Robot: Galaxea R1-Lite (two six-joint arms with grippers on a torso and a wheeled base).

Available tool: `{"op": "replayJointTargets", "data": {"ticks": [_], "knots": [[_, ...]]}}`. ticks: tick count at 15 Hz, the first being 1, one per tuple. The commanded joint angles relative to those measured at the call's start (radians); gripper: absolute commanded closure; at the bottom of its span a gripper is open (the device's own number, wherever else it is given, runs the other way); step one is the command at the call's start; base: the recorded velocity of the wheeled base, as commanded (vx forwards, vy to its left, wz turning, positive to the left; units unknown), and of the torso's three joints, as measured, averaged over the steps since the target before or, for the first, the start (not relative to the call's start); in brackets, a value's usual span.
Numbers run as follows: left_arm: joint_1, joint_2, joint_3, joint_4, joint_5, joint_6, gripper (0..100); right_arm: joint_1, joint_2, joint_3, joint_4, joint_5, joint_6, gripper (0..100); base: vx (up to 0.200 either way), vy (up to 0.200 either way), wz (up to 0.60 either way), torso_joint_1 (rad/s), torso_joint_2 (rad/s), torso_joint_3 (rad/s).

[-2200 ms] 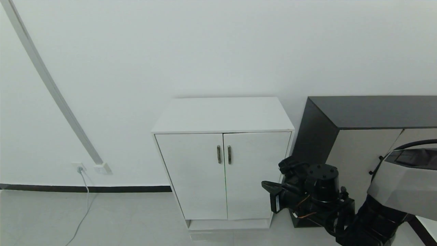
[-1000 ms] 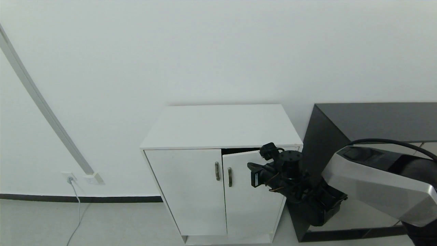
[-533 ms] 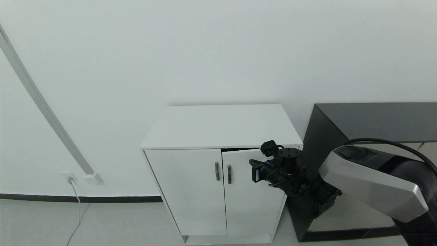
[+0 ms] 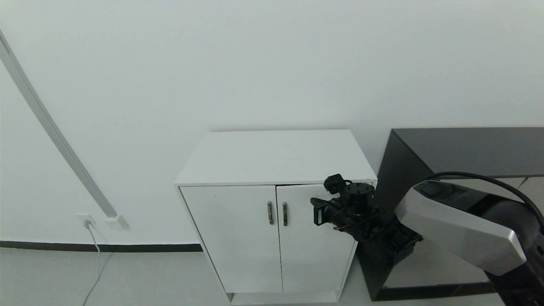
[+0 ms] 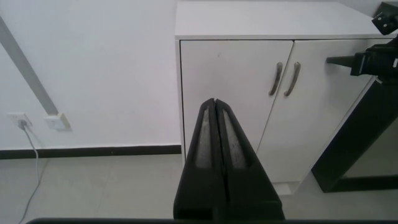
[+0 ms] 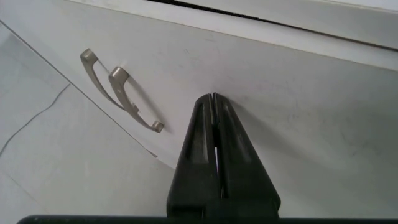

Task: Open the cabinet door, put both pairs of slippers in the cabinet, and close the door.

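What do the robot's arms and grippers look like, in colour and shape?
The left gripper and the right gripper are black, each with two long fingers tapering to a narrow tip. The right arm has a silver-grey shell with black joints near the wrist, and a thin black cable arches over it.

text: none legible | labels, brands, numbers, signs: none readable on cabinet (image 4: 272,155) or wall (image 4: 255,63)
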Motion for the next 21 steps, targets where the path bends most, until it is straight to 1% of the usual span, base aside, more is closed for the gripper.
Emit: {"op": "replayJointTargets", "data": {"ticks": [1, 8, 14, 16, 18, 20, 21], "knots": [[0.000, 0.001, 0.000, 0.000, 0.001, 0.000, 100, -0.004, 0.006, -0.017, 0.008, -0.001, 0.000, 100, 0.000, 0.000, 0.00, 0.000, 0.00, 0.000], [0.000, 0.001, 0.000, 0.000, 0.001, 0.000, 100, -0.013, 0.026, -0.051, 0.014, -0.007, 0.000, 100, 0.000, 0.000, 0.00, 0.000, 0.00, 0.000], [0.000, 0.001, 0.000, 0.000, 0.001, 0.000, 100, -0.013, 0.018, -0.040, 0.012, -0.007, 0.000, 100, 0.000, 0.000, 0.00, 0.000, 0.00, 0.000], [0.000, 0.001, 0.000, 0.000, 0.001, 0.000, 100, -0.005, -0.037, 0.033, 0.008, -0.007, 0.000, 100, 0.000, 0.000, 0.00, 0.000, 0.00, 0.000], [0.000, 0.001, 0.000, 0.000, 0.001, -0.002, 100, 0.002, -0.141, 0.127, 0.006, -0.013, 0.000, 100, 0.000, 0.000, 0.00, 0.000, 0.00, 0.000], [0.000, 0.001, 0.000, 0.000, 0.001, -0.002, 100, 0.002, -0.241, 0.222, 0.000, -0.056, -0.002, 100, 0.000, 0.000, 0.00, 0.000, 0.00, 0.000], [0.000, 0.001, 0.000, 0.000, 0.001, -0.002, 100, 0.001, -0.321, 0.303, -0.026, -0.090, -0.002, 100, 0.000, 0.000, 0.00, 0.000, 0.00, 0.000]]}}
